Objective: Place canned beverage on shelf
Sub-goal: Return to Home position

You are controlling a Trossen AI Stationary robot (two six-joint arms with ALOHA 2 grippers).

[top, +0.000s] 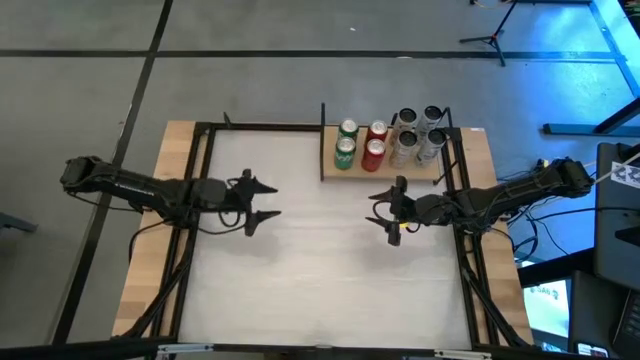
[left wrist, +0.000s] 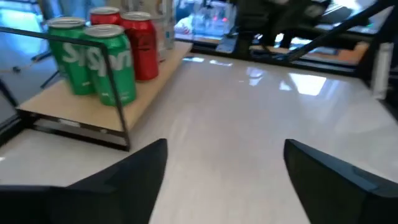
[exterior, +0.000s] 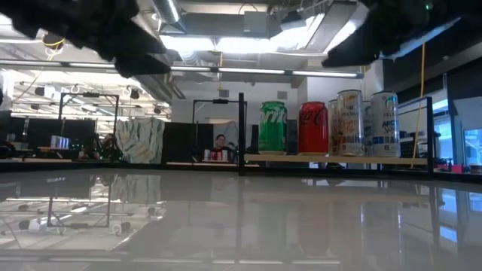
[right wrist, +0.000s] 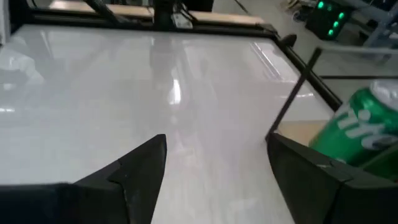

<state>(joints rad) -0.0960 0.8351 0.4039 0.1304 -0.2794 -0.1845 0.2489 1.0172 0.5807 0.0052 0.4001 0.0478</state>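
Both of my arms hang over the bare white table, clear of the shelf, which suits going home with no can left to carry. My left gripper is over the table's left half, its fingers spread wide and holding nothing. My right gripper is just in front of the shelf, also released and empty. In the left wrist view I see only tabletop between my own two fingers.

The cans all stand on the shelf at the far edge of the table, towards the right. They are paired by colour and set in short files from front to back: two green cans, two red cans, and a group of silver cans beside them. I judge this grouping leaves the shelf neat and the placing done.

From table height the front green can and front red can hide their partners. There my arms show only as dark shapes along the top. The right wrist view cuts off all but parts of the two green cans. The silver cans' labels are too small to read.
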